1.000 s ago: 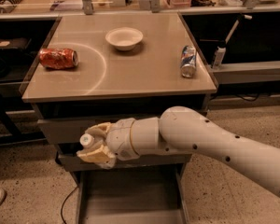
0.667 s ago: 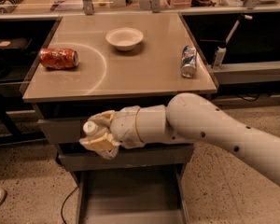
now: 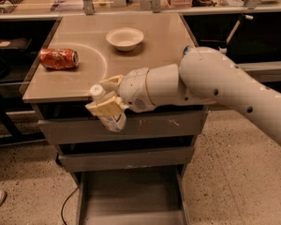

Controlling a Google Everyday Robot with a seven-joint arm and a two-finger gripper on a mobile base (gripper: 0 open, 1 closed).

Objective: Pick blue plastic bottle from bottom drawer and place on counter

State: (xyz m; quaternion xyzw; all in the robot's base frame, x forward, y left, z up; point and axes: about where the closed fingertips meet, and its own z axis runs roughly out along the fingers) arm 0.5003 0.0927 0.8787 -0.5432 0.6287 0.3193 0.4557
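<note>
Well, at the far left of the surface [image 3: 79, 86] an orange soda can [image 3: 58, 59] lay on its side, with a pale curved arc mark [image 3: 104, 62] just to its right. My claw [image 3: 103, 97] hung in front of the surface's front edge, a little higher than the surface, and it was clamped around the blue plastic bottle [image 3: 113, 122]. The bottle sat tilted between my fingers, its white cap up and to the left, its labelled end pointing down. Further back, a white bowl [image 3: 125, 38] stood upright near the middle of the surface. Below, the bottom drawer [image 3: 131, 196] stood pulled out. My white arm [image 3: 215, 83] stretched off to the right across the surface's front right corner.
</note>
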